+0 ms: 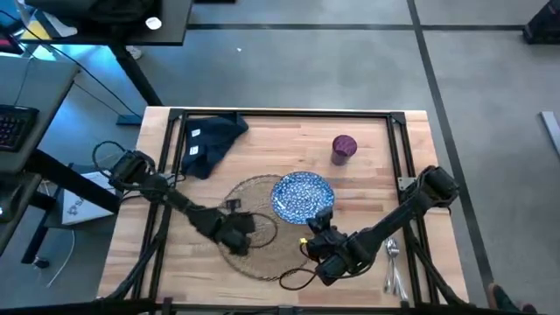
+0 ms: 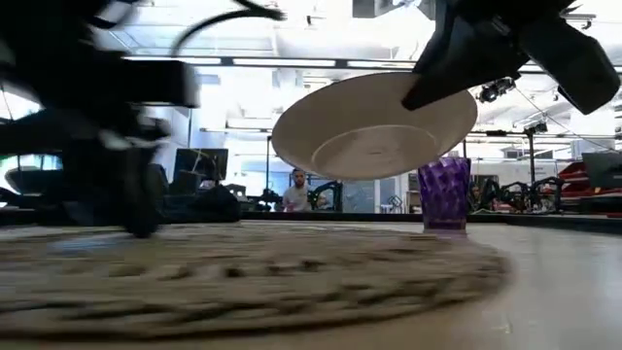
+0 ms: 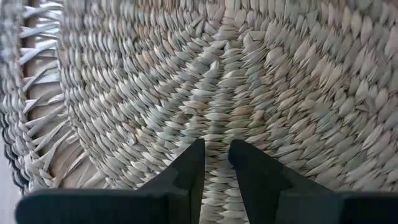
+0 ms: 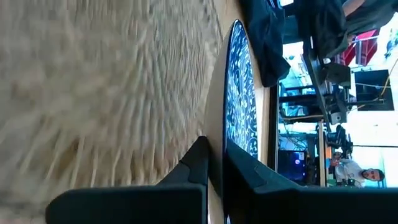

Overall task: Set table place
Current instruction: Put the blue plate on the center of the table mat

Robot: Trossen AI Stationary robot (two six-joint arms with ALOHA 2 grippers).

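At the far left corner of the light butcher-block wooden surface (image 1: 289, 140) lies the crumpled dark navy cloth napkin (image 1: 210, 140), apparently waiting its turn.

The left arm reaches from the left edge toward the middle of the near edge, its left tool (image 1: 234, 234) low over the round woven wicker mat (image 1: 254, 254). The left wrist view shows its two dark fingers (image 3: 186, 174) nearly pressed together with only a narrow slit between them, holding nothing, pointing down at the weave. Judging from that pose, it is pressing on the mat and sliding it across the table under the plate.

The mat lies flat near the middle of the near edge. Above its far right part hangs the round blue-white speckled plate (image 1: 302, 194), tilted and clear of the weave, as the low view shows by its pale underside (image 2: 374, 126). The right tool (image 1: 322, 226) pinches the plate's near rim, one finger (image 4: 196, 165) under it and one above; an edge grip like this leaves the plate free to be lowered flat onto the mat. The right arm stretches from the right edge across toward the centre, wrist bent low.

The small purple faceted cup (image 1: 344, 147) stands upright toward the far right, well apart from the mat. The silver cutlery (image 1: 393, 262) lies near the near right corner, beside the right arm.
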